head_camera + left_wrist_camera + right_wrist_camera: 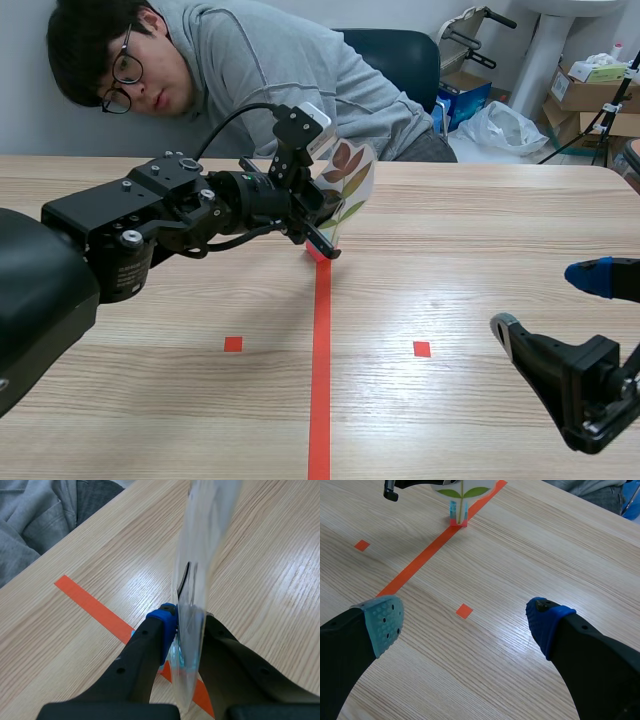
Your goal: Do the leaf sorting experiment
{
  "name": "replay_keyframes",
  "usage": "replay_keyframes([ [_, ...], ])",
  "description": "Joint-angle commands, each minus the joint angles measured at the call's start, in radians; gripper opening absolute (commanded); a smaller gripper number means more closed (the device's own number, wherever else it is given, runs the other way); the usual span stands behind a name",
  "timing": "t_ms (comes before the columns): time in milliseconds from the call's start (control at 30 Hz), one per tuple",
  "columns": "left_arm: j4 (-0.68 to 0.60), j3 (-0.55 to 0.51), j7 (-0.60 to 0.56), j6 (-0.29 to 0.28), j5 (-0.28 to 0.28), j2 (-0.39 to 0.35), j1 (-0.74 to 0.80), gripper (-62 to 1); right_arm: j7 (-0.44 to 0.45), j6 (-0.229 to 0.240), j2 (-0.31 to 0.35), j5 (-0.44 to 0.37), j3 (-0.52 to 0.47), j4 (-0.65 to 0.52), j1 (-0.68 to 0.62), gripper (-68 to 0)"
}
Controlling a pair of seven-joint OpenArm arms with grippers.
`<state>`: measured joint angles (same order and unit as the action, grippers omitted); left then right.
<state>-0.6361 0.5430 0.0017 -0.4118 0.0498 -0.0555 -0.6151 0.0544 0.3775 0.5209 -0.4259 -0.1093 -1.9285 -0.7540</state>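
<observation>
A clear laminated card printed with brown and green leaves [352, 180] stands upright over the far end of the orange tape line [320, 360]. My left gripper [322, 238] is shut on the card's side edge. In the left wrist view the card [200, 555] rises edge-on from between the blue pad [165, 622] and the other finger of the left gripper [189, 625]. From the right wrist view the card [462, 489] shows far ahead. My right gripper [555, 300] hangs open at the near right with nothing in it; in its own view the right gripper [465, 622] has its pads [382, 622] wide apart.
A person in a grey hoodie [260, 70] leans over the table's far edge, close behind the card. Two small red squares [233, 344] [422, 349] flank the tape line. A chair, boxes and a bag stand beyond the table at the back right.
</observation>
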Motion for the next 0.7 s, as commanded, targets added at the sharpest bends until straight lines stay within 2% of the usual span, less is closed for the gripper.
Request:
replay_keyframes([
  [0,-0.019,-0.006,-0.022,0.006,0.013,0.005,-0.017,-56.9,0.012,-0.003,0.0,-0.004,-0.009,-0.003,0.006,-17.5],
  [233,-0.032,-0.009,-0.035,-0.002,0.026,-0.007,-0.014,-56.9,0.012,-0.003,0.0,-0.004,-0.009,-0.003,0.006,-17.5],
  [433,-0.136,-0.057,0.005,-0.05,0.144,-0.085,0.029,-56.9,0.012,-0.003,0.0,-0.004,-0.009,-0.003,0.006,-17.5],
  [667,-0.304,-0.219,0.073,-0.093,0.264,-0.209,0.151,-56.9,0.012,-0.003,0.0,-0.004,-0.009,-0.003,0.009,-17.5],
])
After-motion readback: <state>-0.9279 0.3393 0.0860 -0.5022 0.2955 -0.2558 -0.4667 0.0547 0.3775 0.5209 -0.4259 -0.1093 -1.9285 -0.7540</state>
